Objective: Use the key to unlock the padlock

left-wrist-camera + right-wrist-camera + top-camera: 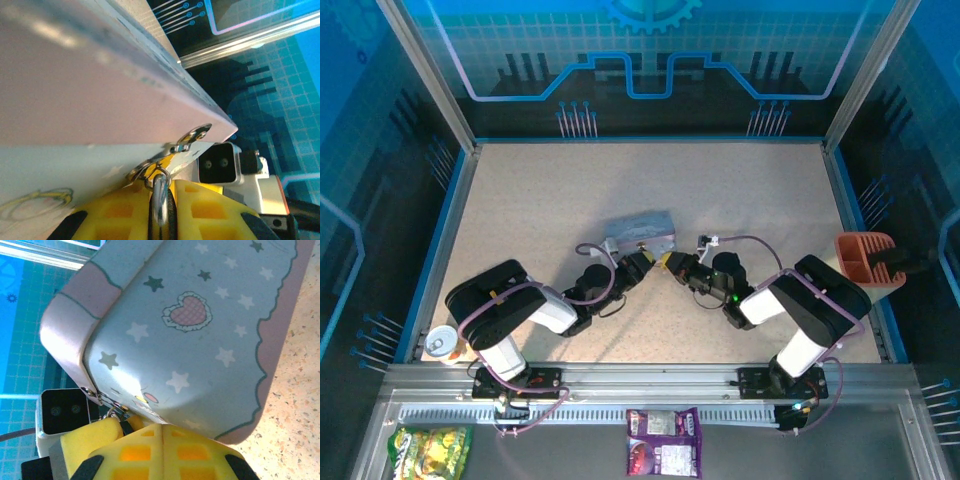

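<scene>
Closest to us, the left gripper (160,190) has its yellow jaws clamped on the tiny dark padlock (159,207), whose thin metal shackle loop stands upright between them. The shackle reaches up to the small silver hasp (192,136) on the near side of the pale blue and pink rectangular tin (200,340), printed with stars and a heart, in the middle of the speckled beige table (540,200). The right gripper (162,432) comes in from the right, just beside the left one. Its yellow jaws are pressed together with no gap, and we cannot tell what lies between them.
</scene>
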`<move>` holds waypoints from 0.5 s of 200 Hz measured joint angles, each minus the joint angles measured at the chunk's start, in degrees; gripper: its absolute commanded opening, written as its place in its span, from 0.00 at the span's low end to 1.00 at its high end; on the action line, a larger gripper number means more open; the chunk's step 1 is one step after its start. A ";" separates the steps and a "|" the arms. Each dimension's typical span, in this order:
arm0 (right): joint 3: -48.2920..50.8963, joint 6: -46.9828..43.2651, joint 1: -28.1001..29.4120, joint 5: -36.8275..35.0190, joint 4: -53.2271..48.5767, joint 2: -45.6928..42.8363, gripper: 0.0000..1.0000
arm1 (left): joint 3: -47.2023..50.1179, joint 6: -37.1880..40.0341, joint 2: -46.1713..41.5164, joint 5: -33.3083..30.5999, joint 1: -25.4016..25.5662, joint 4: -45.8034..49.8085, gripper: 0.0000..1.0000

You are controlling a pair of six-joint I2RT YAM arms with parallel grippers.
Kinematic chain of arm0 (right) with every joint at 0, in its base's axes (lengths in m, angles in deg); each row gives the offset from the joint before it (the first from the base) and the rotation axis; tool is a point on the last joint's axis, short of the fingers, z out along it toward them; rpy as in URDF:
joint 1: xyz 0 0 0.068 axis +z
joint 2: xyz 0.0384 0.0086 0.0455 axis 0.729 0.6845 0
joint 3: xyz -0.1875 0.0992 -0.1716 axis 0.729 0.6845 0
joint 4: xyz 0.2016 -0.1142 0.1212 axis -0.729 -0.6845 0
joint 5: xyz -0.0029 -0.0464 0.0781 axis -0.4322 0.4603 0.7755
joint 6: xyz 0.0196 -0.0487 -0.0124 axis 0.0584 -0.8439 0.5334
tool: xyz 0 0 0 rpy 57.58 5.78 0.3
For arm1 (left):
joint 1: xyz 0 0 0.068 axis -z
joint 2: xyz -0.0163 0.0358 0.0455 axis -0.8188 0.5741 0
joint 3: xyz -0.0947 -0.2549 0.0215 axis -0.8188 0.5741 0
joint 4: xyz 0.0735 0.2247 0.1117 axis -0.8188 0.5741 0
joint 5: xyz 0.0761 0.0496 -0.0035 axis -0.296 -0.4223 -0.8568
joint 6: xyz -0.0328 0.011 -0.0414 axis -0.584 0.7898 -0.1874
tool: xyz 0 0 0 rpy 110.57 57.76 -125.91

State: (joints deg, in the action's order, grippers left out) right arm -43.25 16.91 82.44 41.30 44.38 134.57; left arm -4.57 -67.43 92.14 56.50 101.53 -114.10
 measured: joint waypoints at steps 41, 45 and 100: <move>0.00 -0.02 0.85 -2.80 1.62 0.42 0.00 | -0.94 -1.33 -0.57 -2.23 0.48 1.42 0.00; 0.00 -0.02 0.85 -2.95 1.86 0.48 0.00 | -1.05 -1.46 -0.81 -2.49 0.68 1.64 0.00; 0.04 -1.97 3.72 -6.97 1.31 -1.36 0.00 | -2.60 -2.54 -1.84 -5.60 2.47 3.43 0.00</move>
State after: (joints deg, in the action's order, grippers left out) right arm -43.20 14.94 86.16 34.33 45.69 133.22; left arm -7.17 -69.97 90.30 50.91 104.00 -110.67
